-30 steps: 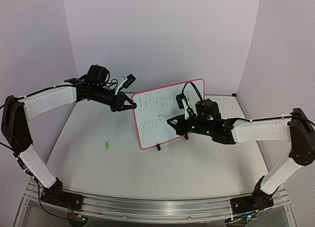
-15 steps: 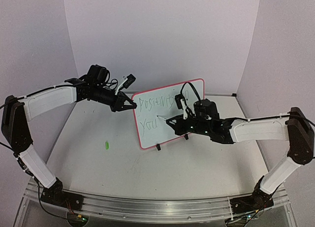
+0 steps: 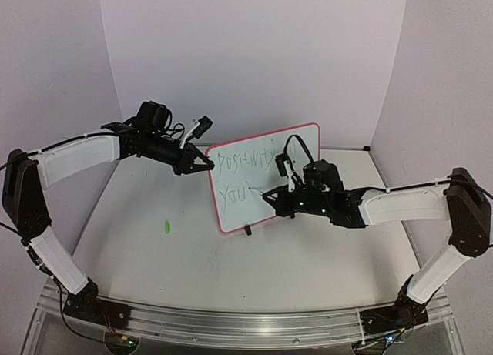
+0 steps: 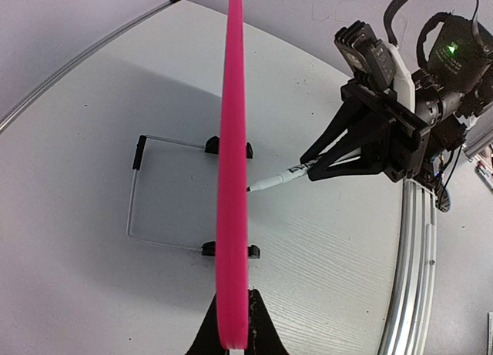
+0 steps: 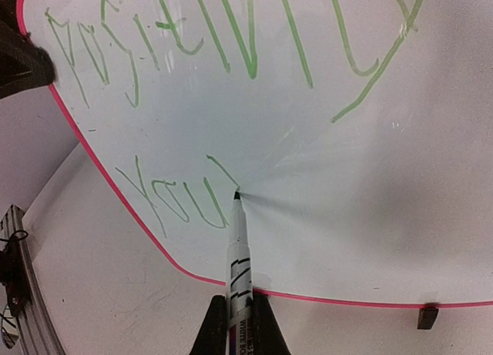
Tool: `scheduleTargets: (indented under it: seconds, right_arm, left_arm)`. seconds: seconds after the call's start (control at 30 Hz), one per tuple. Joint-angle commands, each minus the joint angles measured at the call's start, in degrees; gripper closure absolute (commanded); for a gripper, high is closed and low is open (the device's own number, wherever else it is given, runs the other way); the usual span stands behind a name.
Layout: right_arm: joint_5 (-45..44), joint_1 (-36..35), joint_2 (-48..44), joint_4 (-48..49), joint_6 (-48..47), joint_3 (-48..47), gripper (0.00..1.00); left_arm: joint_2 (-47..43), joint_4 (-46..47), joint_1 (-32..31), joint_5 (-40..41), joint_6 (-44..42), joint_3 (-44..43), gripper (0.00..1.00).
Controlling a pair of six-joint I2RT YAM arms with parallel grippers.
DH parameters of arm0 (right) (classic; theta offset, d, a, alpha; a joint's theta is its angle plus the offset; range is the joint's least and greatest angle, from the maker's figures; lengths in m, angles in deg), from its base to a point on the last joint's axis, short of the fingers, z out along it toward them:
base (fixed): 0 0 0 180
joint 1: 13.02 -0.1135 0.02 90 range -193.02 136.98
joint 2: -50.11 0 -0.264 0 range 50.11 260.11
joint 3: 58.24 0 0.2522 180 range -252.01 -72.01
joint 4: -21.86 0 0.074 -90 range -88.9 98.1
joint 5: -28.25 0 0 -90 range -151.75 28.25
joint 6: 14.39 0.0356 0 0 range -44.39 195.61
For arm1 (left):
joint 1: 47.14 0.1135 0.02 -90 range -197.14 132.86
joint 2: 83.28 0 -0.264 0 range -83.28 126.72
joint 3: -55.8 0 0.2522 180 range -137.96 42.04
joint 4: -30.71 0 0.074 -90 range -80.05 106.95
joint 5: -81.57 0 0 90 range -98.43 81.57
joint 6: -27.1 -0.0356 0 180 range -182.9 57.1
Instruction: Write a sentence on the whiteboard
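Right end effector (image 3: 269, 195) dropped slightly, clamped on pen (image 5: 237, 247), tip touching whiteboard (image 3: 245, 214) by sentence (image 3: 243, 161), left end effector (image 3: 206, 164) pinching rim.

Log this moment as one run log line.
left gripper shut on whiteboard rim | right gripper shut on marker | marker tip at board, right of YOU | sentence partial

Both arms outstretched inward, left end effector (image 3: 205, 164) and right end effector (image 3: 271, 196) tightly closed.
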Motion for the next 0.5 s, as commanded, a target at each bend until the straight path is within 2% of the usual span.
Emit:
scheduleTargets:
  seconds: [0.0,0.47]
  right_arm:
    - [0.5,0.3,2.2,0.4,1.4,0.9,1.0]
    - [0.5,0.3,1.8,2.1,1.8,0.5,1.0]
  left_arm:
    - [1.0,-4.6,-1.0,2.2,-2.8,-0.4,1.0]
    - [1.0,-4.5,-1.0,2.3,-2.8,-0.3,1.0]
